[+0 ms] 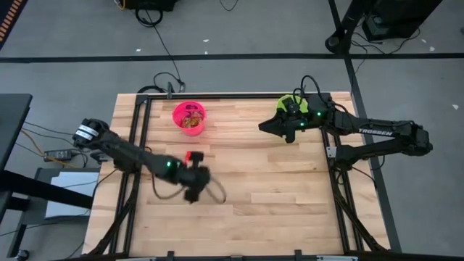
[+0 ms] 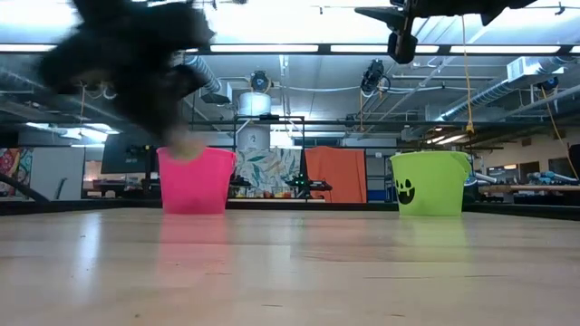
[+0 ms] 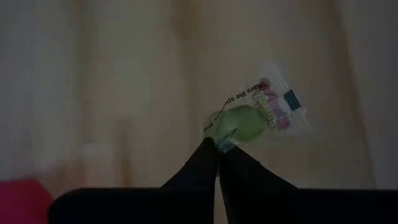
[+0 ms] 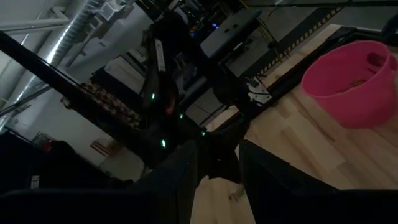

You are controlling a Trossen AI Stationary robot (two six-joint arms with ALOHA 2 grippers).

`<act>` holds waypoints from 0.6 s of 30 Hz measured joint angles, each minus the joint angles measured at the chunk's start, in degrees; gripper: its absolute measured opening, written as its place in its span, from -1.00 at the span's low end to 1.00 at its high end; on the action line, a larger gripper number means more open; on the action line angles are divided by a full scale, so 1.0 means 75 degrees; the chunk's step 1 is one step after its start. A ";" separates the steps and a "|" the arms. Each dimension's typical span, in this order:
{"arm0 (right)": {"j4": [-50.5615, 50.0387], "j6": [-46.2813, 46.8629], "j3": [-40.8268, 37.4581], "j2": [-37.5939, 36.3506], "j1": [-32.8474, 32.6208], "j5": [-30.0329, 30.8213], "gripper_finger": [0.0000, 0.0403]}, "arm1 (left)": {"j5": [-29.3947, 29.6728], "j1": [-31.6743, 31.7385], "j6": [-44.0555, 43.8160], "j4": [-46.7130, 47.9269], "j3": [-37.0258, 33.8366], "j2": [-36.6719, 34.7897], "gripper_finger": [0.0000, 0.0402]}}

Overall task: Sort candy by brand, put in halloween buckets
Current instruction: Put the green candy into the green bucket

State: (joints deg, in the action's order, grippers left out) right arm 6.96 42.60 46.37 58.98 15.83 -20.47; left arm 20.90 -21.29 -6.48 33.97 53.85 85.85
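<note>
High view: the wooden worktop [image 1: 275, 181] has a black frame along its edges, and most of its surface from the centre toward 6 o'clock is bare wood with open room to move. The pink bucket [image 1: 189, 117] stands near the 12 o'clock edge, left of centre, with orange-brown candy [image 1: 191, 121] inside. The green bucket [image 1: 291, 106] stands at the 1 o'clock corner, close against the frame, partly covered by the right arm. A small red part shows toward 6 o'clock of the pink bucket, on the left arm's wrist; which way it points is too small to tell.

The left arm stretches from the 9 o'clock edge toward the centre, low and nearly straight. The left gripper [image 3: 217, 144] has its fingers pinched together on the twisted end of a clear-wrapped green sweet [image 3: 244, 122], whose long axis runs outward from the fingertips, the printed wrapper tail farthest from them.

The right arm reaches in from 3 o'clock, elbow bent, and the right gripper [image 4: 217, 163] hangs above the worktop just beside the green bucket, fingers partly apart and holding nothing.
</note>
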 joint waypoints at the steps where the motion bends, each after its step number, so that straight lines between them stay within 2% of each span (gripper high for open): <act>1: -0.0038 -0.0035 0.0000 0.0000 -0.0018 0.0040 -0.35 | 0.0113 0.0215 -0.0119 -0.0276 0.0072 -0.0057 -0.92; 5: -0.0137 -0.0122 0.0000 0.0000 -0.0128 0.0208 -0.35 | 0.0324 0.1131 -0.0608 -0.1163 0.0472 -0.0259 -0.92; 8: -0.0146 -0.0201 0.0000 0.0000 -0.0233 0.0223 -0.35 | 0.0188 0.1717 -0.1095 -0.1691 0.0865 -0.0286 -0.92; 10: -0.0155 -0.0290 0.0000 0.0000 -0.0331 0.0308 -0.35 | -0.0328 0.2046 -0.1701 -0.2440 0.1115 -0.0301 -0.92; 14: -0.0156 -0.0622 0.0000 0.0000 -0.0545 0.0475 -0.35 | -0.1958 0.2572 -0.2853 -0.4609 0.1356 -0.0306 -0.92; 18: -0.0155 -0.1067 0.0000 0.0000 -0.0707 0.0804 -0.35 | -0.2857 0.3015 -0.3945 -0.6544 0.1373 -0.0312 -0.92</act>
State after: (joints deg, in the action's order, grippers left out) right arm 5.80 34.60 46.37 58.98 10.53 -14.44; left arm -0.52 1.33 -36.06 -15.10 64.14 83.50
